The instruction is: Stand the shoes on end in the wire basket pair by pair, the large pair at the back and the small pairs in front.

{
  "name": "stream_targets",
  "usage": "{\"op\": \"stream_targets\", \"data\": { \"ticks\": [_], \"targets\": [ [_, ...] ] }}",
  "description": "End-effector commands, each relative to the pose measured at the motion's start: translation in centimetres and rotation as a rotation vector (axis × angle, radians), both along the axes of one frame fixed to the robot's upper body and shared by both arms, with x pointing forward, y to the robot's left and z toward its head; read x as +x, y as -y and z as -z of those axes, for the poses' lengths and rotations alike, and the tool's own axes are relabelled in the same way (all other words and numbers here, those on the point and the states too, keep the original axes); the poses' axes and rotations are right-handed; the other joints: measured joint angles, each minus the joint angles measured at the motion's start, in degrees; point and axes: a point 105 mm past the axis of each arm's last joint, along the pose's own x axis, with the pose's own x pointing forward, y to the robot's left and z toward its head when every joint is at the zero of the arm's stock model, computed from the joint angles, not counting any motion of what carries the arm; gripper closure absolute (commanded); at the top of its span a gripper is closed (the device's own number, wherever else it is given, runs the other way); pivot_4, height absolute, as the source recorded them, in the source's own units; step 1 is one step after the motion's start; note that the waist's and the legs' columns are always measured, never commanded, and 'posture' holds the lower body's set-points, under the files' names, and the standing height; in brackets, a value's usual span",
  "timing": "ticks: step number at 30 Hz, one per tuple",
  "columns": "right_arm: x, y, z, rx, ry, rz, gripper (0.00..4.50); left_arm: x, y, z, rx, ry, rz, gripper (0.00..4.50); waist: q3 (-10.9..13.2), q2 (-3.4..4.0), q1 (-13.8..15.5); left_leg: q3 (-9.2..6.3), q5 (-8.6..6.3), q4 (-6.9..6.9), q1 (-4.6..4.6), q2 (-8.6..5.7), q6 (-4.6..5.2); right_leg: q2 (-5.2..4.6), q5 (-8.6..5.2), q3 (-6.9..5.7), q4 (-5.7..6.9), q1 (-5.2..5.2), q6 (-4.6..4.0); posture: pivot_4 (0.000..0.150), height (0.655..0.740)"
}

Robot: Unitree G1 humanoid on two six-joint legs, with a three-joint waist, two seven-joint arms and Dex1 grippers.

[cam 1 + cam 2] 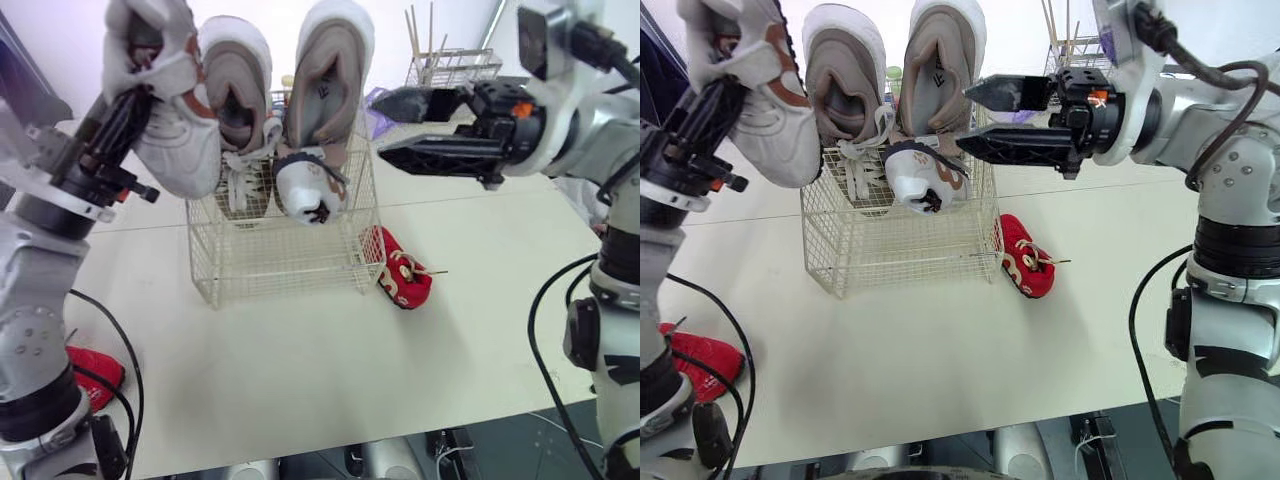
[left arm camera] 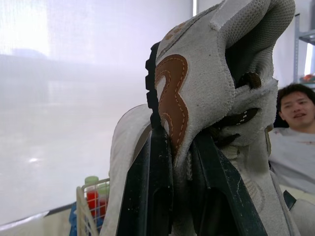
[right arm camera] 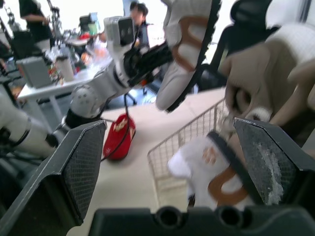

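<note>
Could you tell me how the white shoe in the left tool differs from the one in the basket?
The held white shoe is clamped in the left tool; the basket white shoe is ungripped. The held one hangs aloft left of the wire basket; the other sits inside, before the beige shoes. Both are small, white, brown-trimmed.
</note>
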Motion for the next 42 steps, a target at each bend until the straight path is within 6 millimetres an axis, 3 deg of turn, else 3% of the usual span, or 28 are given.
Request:
{"op": "stream_targets", "data": {
  "ticks": [1, 8, 13, 22, 32, 38, 42],
  "targets": [
    [-1.6, 0.2, 0.3, -0.101, 0.028, -0.022, 0.0, -0.1, 1.9, 0.6, 0.052, 0.059, -0.005, 4.2, 0.0, 0.0, 0.0, 0.0, 0.0, 0.0, 0.0, 0.0, 0.0, 0.0, 0.0, 0.0, -0.01, 0.0, 0.0, 0.15, 0.74],
    [-1.2, 0.8, 0.3, -0.116, 0.046, 0.014, 0.0, 0.6, 3.7, 3.1, 0.08, 0.081, -0.038, 4.2, 0.0, 0.0, -0.1, 0.01, 0.0, 0.0, 0.02, 0.02, 0.01, 0.04, 0.0, 0.01, -0.01, 0.0, 0.0, 0.15, 0.74],
    [-1.0, 0.8, -0.3, -0.105, 0.054, 0.004, 0.0, 1.3, 3.3, 4.2, 0.111, 0.105, -0.094, 4.2, 0.0, 0.0, -0.1, 0.01, 0.0, 0.02, 0.01, 0.03, 0.01, 0.04, 0.0, 0.01, -0.02, 0.0, 0.0, 0.15, 0.74],
    [-1.0, 0.7, -0.8, -0.102, 0.054, -0.006, 0.0, 2.6, 4.6, 4.2, 0.135, 0.19, -0.117, 4.2, 0.0, 0.0, 0.2, 0.0, 0.0, 0.04, 0.0, 0.02, 0.01, 0.02, 0.0, 0.01, -0.02, 0.01, 0.0, 0.15, 0.74],
    [-1.7, 0.7, -1.1, -0.095, 0.047, -0.009, 0.0, 2.8, 4.8, 3.4, 0.132, 0.292, -0.16, 4.2, 0.0, 0.0, 1.3, 0.0, 0.0, 0.06, -0.01, 0.02, 0.02, 0.02, 0.02, 0.0, -0.01, 0.01, -0.03, 0.15, 0.74],
    [-1.7, 0.5, -1.0, -0.079, 0.043, -0.018, 0.0, 3.8, 5.5, 8.0, 0.186, 0.196, -0.145, 4.2, 0.0, 0.01, 1.2, 0.01, 0.0, 0.06, 0.0, 0.02, 0.02, 0.0, 0.02, 0.0, -0.02, 0.02, -0.03, 0.15, 0.74],
    [-1.8, 0.4, -1.2, -0.067, 0.046, -0.026, 0.0, 4.2, 5.0, 9.9, 0.193, 0.155, -0.165, 4.2, -0.2, 0.3, 1.2, 0.02, 0.0, 0.06, 0.05, 0.03, 0.02, 0.0, 0.02, 0.0, -0.03, 0.08, -0.05, 0.15, 0.74]
  ]
}}
